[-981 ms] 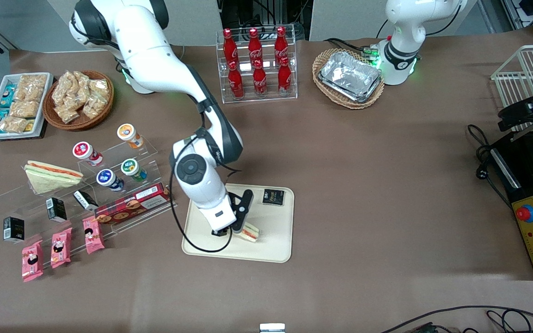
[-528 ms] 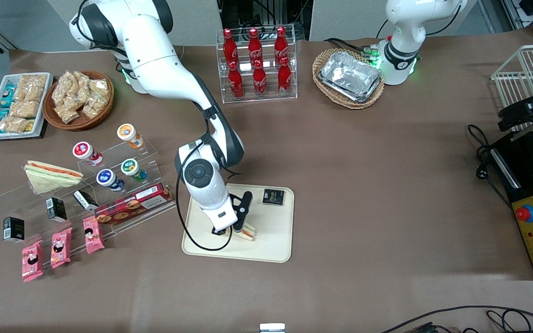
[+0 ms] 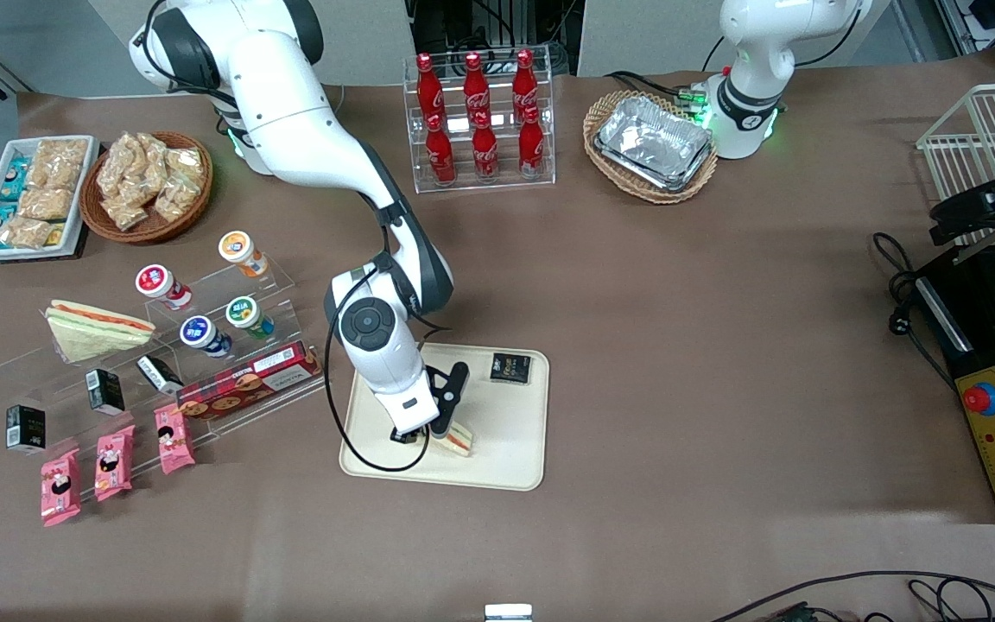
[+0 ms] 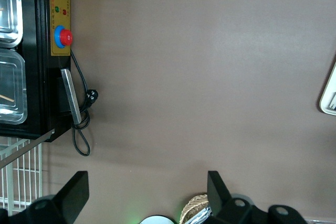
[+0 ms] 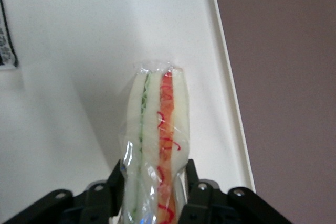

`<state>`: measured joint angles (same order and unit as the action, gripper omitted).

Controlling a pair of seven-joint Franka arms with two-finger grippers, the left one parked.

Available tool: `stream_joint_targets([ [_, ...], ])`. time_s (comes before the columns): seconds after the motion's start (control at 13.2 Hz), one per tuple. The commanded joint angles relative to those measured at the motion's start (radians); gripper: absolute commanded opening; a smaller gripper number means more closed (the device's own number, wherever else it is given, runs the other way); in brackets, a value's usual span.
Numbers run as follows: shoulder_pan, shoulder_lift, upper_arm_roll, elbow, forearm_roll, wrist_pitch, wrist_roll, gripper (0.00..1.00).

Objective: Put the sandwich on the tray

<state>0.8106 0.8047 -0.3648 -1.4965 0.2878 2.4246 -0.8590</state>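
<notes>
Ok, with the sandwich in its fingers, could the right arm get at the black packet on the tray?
Probably not yet: the gripper, over the tray, is shut on the sandwich. The black packet lies uncovered nearby.

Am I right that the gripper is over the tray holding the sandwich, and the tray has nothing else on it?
Not quite. The gripper is over the tray and is shut on the sandwich, but the tray is not otherwise bare: a small dark packet lies at its corner farther from the front camera. The front view shows it.
</notes>
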Motion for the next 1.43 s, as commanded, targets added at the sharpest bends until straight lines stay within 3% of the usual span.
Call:
stream_joint_targets([
  [0.0, 0.005, 0.002, -0.005, -0.005, -0.009, 0.025, 0.028, 1.00],
  [0.38, 0.004, -0.016, -0.003, 0.001, 0.019, 0.002, 0.054, 1.00],
  [0.98, -0.039, -0.272, -0.020, 0.016, 0.027, -0.297, 0.124, 1.00],
  [1.13, -0.047, -0.361, -0.066, 0.021, 0.016, -0.408, 0.255, 1.00],
  [1.36, -0.047, -0.469, -0.202, 0.044, -0.015, -0.518, 0.420, 1.00],
])
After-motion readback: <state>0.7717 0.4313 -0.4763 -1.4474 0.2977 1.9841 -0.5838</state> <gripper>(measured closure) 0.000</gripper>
